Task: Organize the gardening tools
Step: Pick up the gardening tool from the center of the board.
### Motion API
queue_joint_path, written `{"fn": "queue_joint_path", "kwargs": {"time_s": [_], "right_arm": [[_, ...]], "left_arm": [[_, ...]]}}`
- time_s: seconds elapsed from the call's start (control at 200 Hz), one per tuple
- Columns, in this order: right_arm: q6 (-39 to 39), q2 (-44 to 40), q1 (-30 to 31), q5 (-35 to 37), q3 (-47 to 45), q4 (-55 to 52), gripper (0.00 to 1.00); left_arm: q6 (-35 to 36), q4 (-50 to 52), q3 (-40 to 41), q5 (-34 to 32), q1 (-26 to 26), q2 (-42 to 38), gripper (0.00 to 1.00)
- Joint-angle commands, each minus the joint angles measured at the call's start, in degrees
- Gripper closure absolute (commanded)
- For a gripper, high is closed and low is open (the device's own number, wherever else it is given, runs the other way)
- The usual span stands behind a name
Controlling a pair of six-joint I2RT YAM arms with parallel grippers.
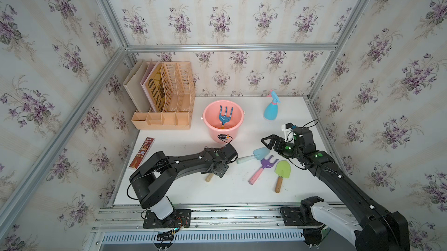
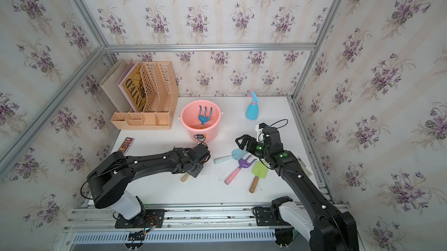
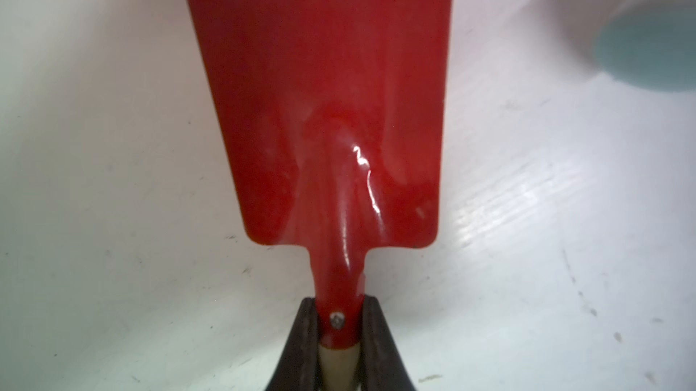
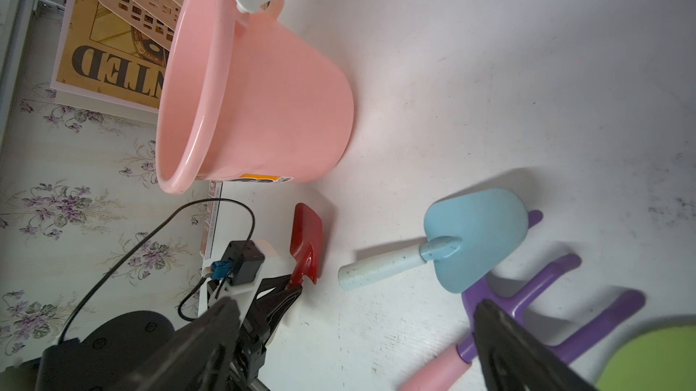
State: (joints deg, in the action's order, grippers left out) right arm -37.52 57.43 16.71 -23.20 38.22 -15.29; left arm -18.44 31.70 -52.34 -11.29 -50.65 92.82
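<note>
Left wrist view, close up, has the left gripper (image 3: 339, 319) clamped on the red trowel (image 3: 320, 106) where its red neck meets the wooden handle, and the blade tip is cut off by the frame. In both top views that arm covers the blade, so only the wooden handle end shows, near the middle of the table (image 1: 205, 196). The right gripper (image 1: 266, 143) hangs with jaws apart and empty over the light-blue trowel (image 1: 256, 154), which lies with the purple fork (image 1: 263, 166) and green trowel (image 1: 282, 170) toward the right edge. The blue fork (image 1: 225, 115) stands in the pink bucket (image 1: 212, 132) with its handle mostly hidden, and the spray bottle (image 1: 271, 108) is by the far right corner.
</note>
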Motion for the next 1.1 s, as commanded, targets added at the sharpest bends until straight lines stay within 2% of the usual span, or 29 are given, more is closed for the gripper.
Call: {"fn": "queue_joint_path", "kwargs": {"time_s": [0.0, 0.335, 0.619, 0.889, 0.989, 1.094], "right_arm": [[0.2, 0.0, 0.0, 0.4, 0.1, 0.0, 0.00], [0.2, 0.5, 0.0, 0.4, 0.7, 0.5, 0.00], [0.0, 0.4, 0.0, 0.3, 0.9, 1.2, 0.00], [-0.2, 0.1, 0.0, 0.2, 0.6, 1.6, 0.00], [-0.7, 0.2, 0.0, -0.2, 0.4, 2.5, 0.00], [-0.9, 0.7, 0.0, -0.8, 0.5, 3.1, 0.00]], "left_arm": [[-1.1, 1.2, 1.1, -1.8, -0.7, -3.4, 1.00], [-0.7, 1.4, 3.8, -2.4, -4.3, -13.8, 1.00], [3.5, 0.2, 0.7, -7.6, -6.8, -22.2, 1.00], [15.1, -11.1, -2.6, -15.9, -6.9, -28.4, 1.00], [19.6, -19.9, -2.3, -17.2, -5.7, -27.8, 1.00], [22.0, -22.8, -5.3, -15.9, -3.7, -24.9, 1.00]]}}
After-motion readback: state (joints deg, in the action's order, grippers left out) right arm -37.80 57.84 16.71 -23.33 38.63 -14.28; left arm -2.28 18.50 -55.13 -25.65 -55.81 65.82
